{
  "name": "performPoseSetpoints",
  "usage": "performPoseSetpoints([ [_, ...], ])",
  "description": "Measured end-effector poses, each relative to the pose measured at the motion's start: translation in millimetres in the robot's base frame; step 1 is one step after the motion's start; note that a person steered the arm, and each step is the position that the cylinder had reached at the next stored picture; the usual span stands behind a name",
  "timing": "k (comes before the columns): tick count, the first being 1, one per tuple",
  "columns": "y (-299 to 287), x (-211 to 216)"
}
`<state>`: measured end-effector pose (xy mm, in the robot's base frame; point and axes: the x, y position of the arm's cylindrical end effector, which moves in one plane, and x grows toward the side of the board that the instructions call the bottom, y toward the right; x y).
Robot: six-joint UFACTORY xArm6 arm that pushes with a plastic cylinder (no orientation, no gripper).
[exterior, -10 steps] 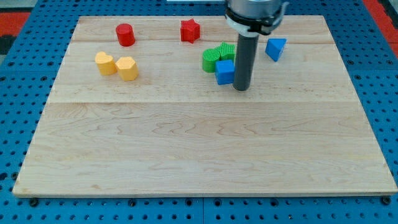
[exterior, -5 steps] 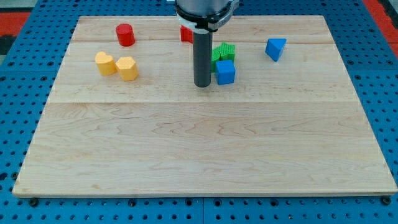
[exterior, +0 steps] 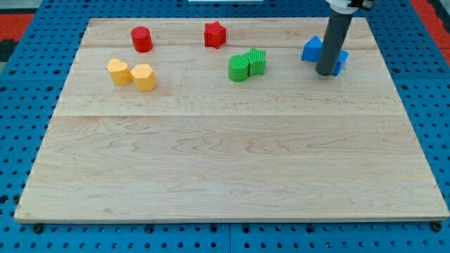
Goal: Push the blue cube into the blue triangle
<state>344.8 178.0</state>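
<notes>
Since before, my tip (exterior: pixel 325 73) and the blue cube (exterior: pixel 340 62) moved right, up against the blue triangle (exterior: pixel 311 49). No hand showed, only the rod.

My tip (exterior: pixel 325 73) is resting on the wooden board (exterior: pixel 225 169) up at about two o'clock, with the dark rod rising toward twelve. The rod is standing in front of two blue pieces: the blue triangle (exterior: pixel 311 49) is showing at the rod's ten o'clock, and the blue cube (exterior: pixel 341 61) is peeking out at its three o'clock; whether they are touching is hidden by the rod. Two green blocks (exterior: pixel 246 65) are sitting pressed together near twelve o'clock. A red star-like block (exterior: pixel 214 34) and a red cylinder (exterior: pixel 141 39) are lying toward eleven, while two yellow blocks (exterior: pixel 132 74) are touching at about ten.
</notes>
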Motion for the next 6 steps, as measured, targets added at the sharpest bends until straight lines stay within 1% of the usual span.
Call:
performPoseSetpoints([
  [1,-1.5,3.5],
  [2,30.1,38.0],
  [3,61.5,32.0],
  [4,53.5,1.1],
  [5,25.7,-6.5],
  [6,10.4,-0.9],
])
